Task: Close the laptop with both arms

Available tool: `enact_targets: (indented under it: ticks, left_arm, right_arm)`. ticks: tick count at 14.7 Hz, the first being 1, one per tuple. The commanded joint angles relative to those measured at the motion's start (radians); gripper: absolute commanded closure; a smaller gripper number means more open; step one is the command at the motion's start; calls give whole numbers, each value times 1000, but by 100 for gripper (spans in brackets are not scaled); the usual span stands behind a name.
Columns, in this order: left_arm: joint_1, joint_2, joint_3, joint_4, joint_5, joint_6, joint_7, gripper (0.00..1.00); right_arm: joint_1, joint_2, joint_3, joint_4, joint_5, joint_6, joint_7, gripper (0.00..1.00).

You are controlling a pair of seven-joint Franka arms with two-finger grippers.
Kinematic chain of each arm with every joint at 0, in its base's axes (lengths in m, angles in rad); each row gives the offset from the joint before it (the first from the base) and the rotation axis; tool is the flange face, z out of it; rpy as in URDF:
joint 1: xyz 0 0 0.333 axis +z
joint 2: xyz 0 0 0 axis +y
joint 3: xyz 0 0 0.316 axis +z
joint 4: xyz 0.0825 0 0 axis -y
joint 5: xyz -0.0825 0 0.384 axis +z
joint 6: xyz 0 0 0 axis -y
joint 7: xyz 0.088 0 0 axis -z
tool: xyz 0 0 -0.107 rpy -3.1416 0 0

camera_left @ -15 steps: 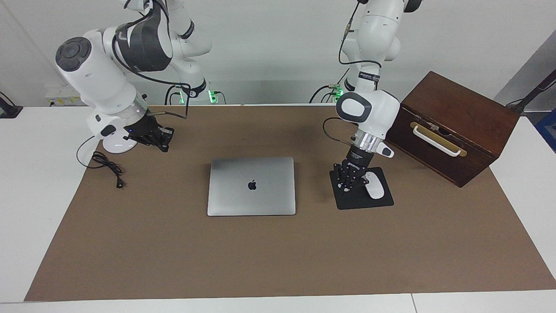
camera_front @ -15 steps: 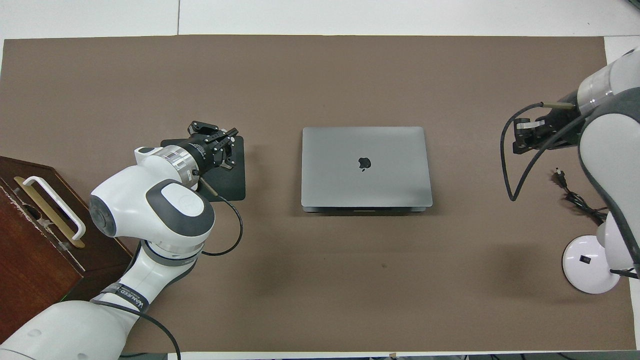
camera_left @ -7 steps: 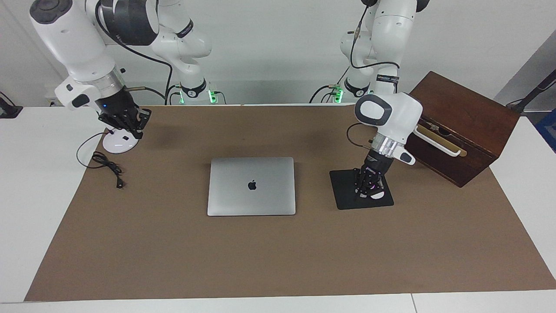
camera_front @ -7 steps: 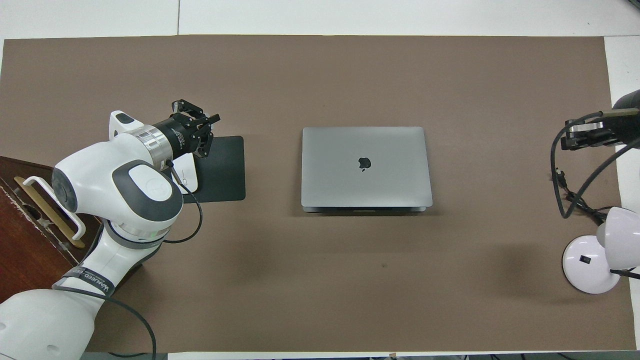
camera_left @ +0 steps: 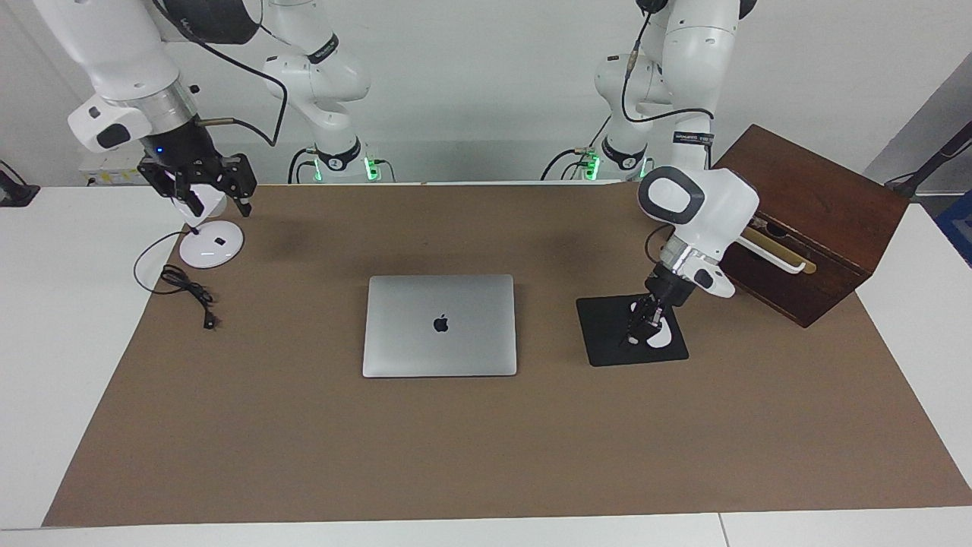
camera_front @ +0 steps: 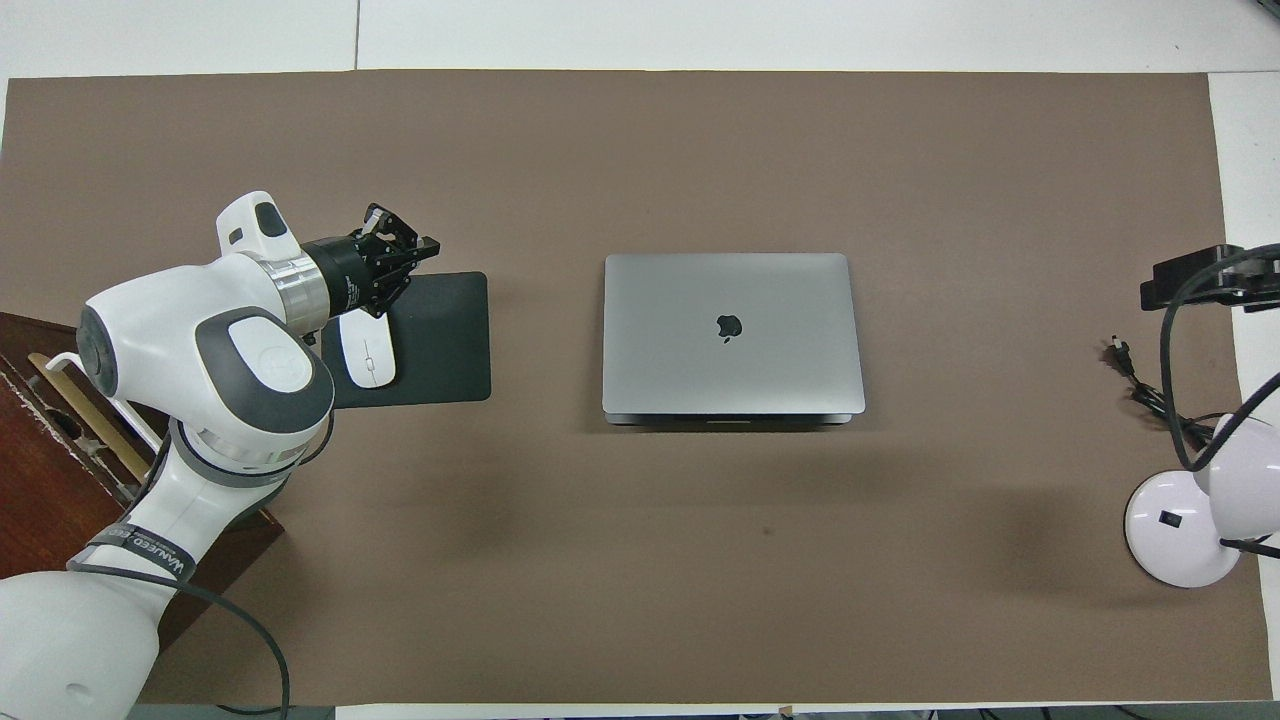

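The silver-grey laptop (camera_left: 439,325) (camera_front: 732,335) lies in the middle of the brown mat with its lid down flat and the dark logo facing up. Neither gripper touches it. My left gripper (camera_left: 635,333) (camera_front: 398,262) is shut and holds nothing. It hangs low over the black mouse pad (camera_left: 605,334) (camera_front: 445,340), beside the white mouse (camera_left: 659,339) (camera_front: 368,356). My right gripper (camera_left: 217,200) is raised over the mat's edge, beyond the white lamp base (camera_left: 211,248) at the right arm's end of the table. Its fingers are spread wide apart and hold nothing.
A dark wooden box (camera_left: 805,220) (camera_front: 40,470) with a white handle stands at the left arm's end, close to that arm's elbow. A black cable (camera_left: 190,292) (camera_front: 1150,395) trails from the lamp base (camera_front: 1170,530) onto the mat.
My right gripper has risen from the mat, swung out toward the mat's right edge and opened. My left arm has drawn toward the wooden box, its gripper still shut over the mouse pad. The laptop has not moved.
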Motion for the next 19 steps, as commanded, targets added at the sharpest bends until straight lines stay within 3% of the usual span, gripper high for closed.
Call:
enact_targets:
  ticks: [1, 4, 5, 8, 13, 19]
  left_arm:
    - [17, 3, 18, 24, 206, -104, 98, 100]
    - [17, 3, 55, 103, 534, -323, 98, 100]
    - [17, -2, 58, 114, 591, -365, 97, 100]
    - [15, -49, 101, 117, 642, -462, 94, 100]
    - [17, -156, 116, 120, 840, -667, 98, 100]
    - [27, -288, 116, 110, 868, -905, 100, 100]
  right_arm:
    - [-20, -25, -8, -2, -16, -30, -22, 0]
    - [-20, -33, -12, 0, -16, -50, -21, 0]
    - [-20, -34, -14, 0, -15, -56, -21, 0]
    - [-39, -45, -5, -2, -16, -61, -18, 0]
    - [-43, -45, -3, 0, -16, -58, -19, 0]
    - [-42, -40, 2, 12, -41, -60, -24, 0]
